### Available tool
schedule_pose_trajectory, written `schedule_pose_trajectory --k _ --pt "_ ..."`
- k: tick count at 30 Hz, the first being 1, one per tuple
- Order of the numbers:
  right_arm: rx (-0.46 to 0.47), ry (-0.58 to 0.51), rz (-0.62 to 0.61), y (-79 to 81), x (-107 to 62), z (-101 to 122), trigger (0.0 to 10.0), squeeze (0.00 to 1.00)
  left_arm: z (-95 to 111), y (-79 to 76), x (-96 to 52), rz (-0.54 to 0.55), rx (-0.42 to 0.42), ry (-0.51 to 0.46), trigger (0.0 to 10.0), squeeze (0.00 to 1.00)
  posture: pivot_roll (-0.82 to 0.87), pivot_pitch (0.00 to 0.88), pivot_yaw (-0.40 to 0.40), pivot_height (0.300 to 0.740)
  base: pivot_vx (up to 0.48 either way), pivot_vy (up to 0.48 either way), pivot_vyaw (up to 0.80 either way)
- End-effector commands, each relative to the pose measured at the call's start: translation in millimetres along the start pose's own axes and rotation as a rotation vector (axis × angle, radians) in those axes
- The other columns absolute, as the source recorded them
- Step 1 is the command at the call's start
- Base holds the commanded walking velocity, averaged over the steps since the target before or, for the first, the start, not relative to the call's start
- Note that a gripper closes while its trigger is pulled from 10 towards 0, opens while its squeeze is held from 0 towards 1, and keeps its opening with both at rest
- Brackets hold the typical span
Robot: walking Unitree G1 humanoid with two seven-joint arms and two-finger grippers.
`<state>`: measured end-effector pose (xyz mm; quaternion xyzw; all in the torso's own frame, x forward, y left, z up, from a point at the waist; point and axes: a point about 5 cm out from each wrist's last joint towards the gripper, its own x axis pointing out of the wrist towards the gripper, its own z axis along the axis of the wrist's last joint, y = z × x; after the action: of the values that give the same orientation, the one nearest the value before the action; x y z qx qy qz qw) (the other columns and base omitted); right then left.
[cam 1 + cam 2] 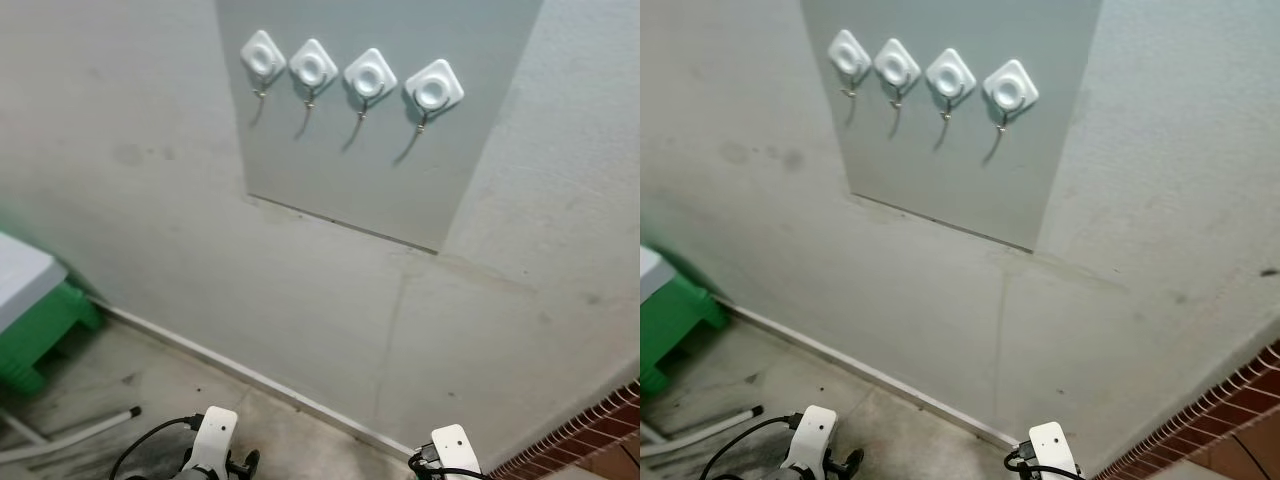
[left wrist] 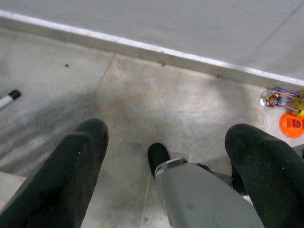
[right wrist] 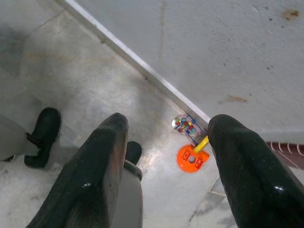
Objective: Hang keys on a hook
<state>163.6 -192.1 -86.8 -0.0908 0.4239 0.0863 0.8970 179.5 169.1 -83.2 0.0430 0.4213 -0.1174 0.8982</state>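
Note:
Four white square hooks hang in a row on a grey panel [image 1: 380, 180] high on the wall: the leftmost hook [image 1: 263, 55] through to the rightmost hook [image 1: 434, 87], each with a small metal hook below. The keys [image 3: 190, 147], with an orange tag and a ring of coloured beads, lie on the floor by the wall's base, also in the left wrist view as keys [image 2: 285, 107]. Both arms hang low. My left gripper [image 2: 167, 130] is open over the floor, holding nothing. My right gripper [image 3: 169, 122] is open too, above and short of the keys.
A green stool [image 1: 40, 320] beside the corner of a white table stands at the left. A white table leg stands on the floor near it. A brick strip [image 1: 590, 430] runs at the lower right. My black foot [image 2: 159, 156] shows below the left gripper.

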Motion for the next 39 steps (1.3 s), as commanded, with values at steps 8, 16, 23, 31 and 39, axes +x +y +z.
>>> schedule_pose_trajectory --k 8,16,23,31,39 --pt "0.014 0.031 -0.009 -0.2 -3.8 -11 10.0 0.00 -17 -1.0 -4.9 0.015 -0.017 0.047 10.0 0.00 -0.02 0.009 0.021 0.740 0.000 0.000 0.80" --pt "0.012 0.022 -0.006 -0.3 -2.5 -8 10.0 0.00 -17 -0.3 -4.8 0.025 -0.052 0.046 10.0 0.00 -0.02 0.018 0.016 0.740 0.000 0.226 0.60" --pt "-0.004 0.018 -0.007 -1.0 -1.7 -5 10.0 0.00 -14 3.3 -4.3 0.035 -0.038 0.040 10.0 0.00 -0.01 0.024 0.012 0.740 0.000 0.135 0.59" --pt "0.005 0.019 -0.009 -1.9 -1.9 -5 10.0 0.00 -12 5.0 -4.0 0.043 -0.042 0.042 10.0 0.00 -0.01 0.025 0.013 0.740 0.000 0.000 0.80" --pt "0.011 0.015 -0.009 -1.3 -1.3 -4 10.0 0.00 -11 6.0 -3.8 0.049 -0.046 0.040 10.0 0.00 -0.01 0.024 0.014 0.740 0.000 0.000 0.80"
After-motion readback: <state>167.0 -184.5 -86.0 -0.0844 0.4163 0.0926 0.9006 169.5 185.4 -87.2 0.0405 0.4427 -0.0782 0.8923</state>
